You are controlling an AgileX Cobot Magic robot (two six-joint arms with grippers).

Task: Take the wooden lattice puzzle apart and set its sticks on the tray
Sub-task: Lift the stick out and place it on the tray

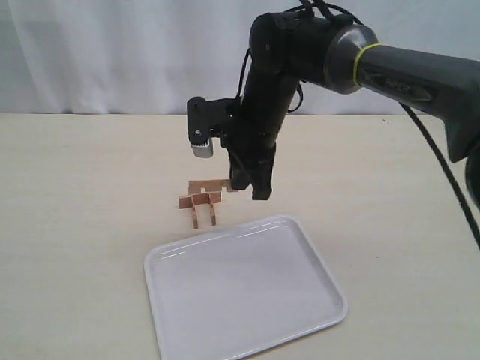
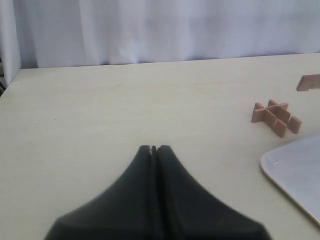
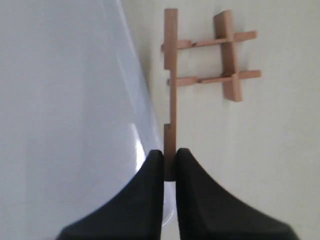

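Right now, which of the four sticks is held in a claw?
The lone stick pinched at one end by the right claw; the other three sit interlocked on the table.

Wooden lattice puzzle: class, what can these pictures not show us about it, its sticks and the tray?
Exterior view: the right pincer hides the gripped end of the held stick.
Left wrist view: the frame edge cuts off that stick and the tray.
Right wrist view: the frame edge crops the tray.

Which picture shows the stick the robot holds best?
Right wrist view: the light-brown notched wooden stick shows full length, pinched in the jaws. Exterior view: small, partly behind the arm. Left wrist view: only one end.
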